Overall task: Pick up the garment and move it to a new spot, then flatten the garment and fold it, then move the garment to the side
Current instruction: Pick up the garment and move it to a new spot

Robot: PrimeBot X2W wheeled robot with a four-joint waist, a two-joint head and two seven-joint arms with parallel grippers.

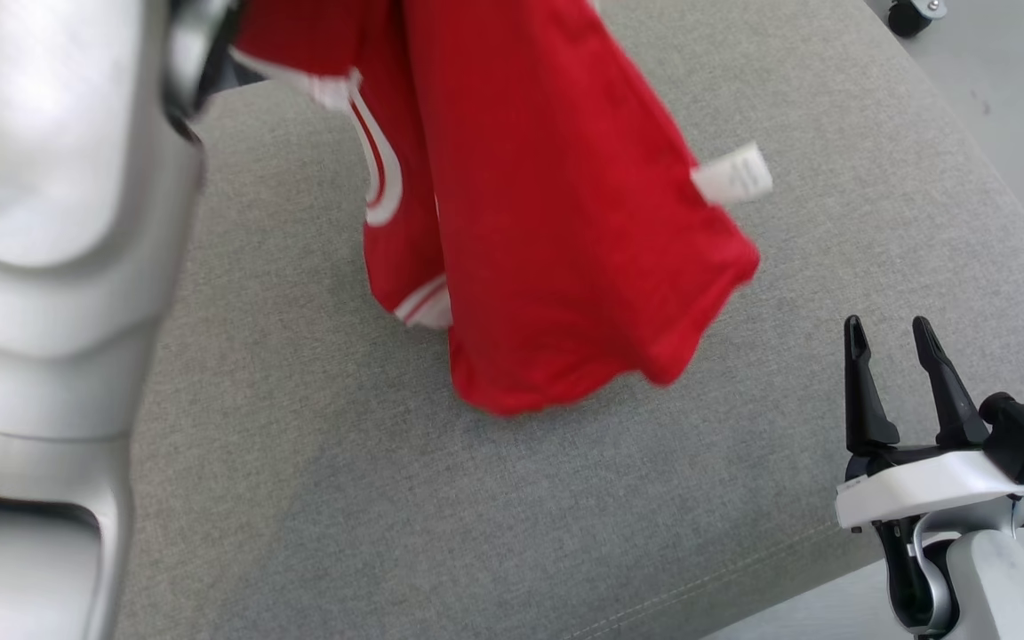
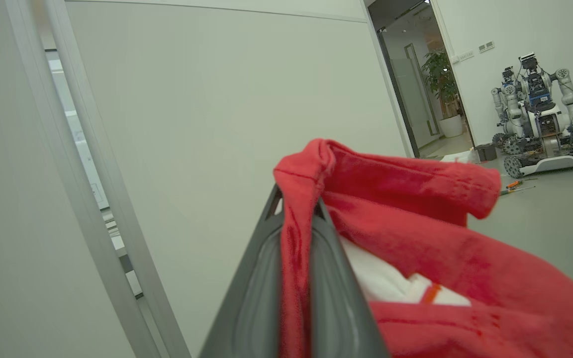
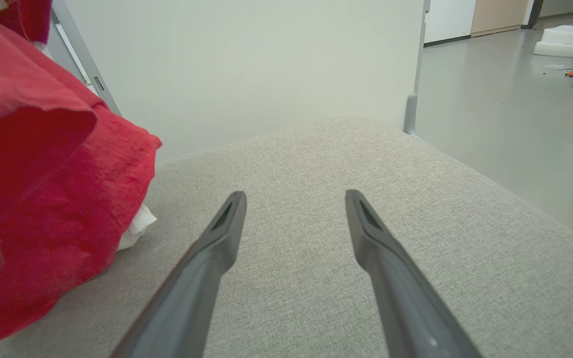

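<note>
A red garment (image 1: 556, 222) with white stripes and a white tag hangs from the upper left, its lower hem touching the grey cushion (image 1: 299, 462). In the left wrist view my left gripper (image 2: 296, 204) is shut on a fold of the red garment (image 2: 416, 238), which drapes off to the right. My left arm's silver forearm (image 1: 41, 267) covers the left side of the head view. My right gripper (image 1: 890, 333) stands open at the lower right above the cushion, with nothing between its fingers. In the right wrist view the garment (image 3: 43, 199) hangs to the left of the open right gripper (image 3: 295, 196).
The grey cushion's (image 3: 316, 248) front edge runs along the lower right of the head view, with grey floor (image 1: 1010, 89) beyond its right side. A white wall panel (image 2: 217, 124) stands behind. Far off, another robot (image 2: 535, 114), a person and tools lie on the floor.
</note>
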